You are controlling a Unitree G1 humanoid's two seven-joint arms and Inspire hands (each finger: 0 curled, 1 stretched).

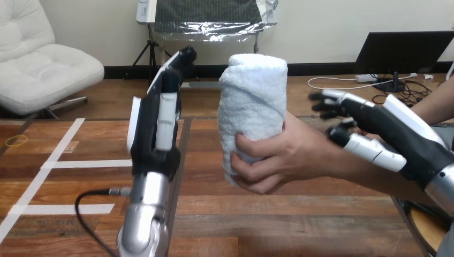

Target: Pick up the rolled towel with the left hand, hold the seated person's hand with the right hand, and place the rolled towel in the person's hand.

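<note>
A white rolled towel [251, 101] stands upright at the centre of the head view, above the wooden table [267, 219]. The person's hand [289, 160] reaches in from the right and is curled round the towel's lower half. My left hand [155, 134] is raised to the left of the towel, a clear gap away, open with its fingers straight and pointing up. My right hand [396, 131] lies along the person's wrist, its fingers stretched out behind the wrist and its thumb in front. I do not see them curled round the wrist.
White tape lines [85, 164] mark the table's left part. A small yellow ring [16, 140] lies near the left edge. The person's forearm [375, 179] crosses the right side above the table.
</note>
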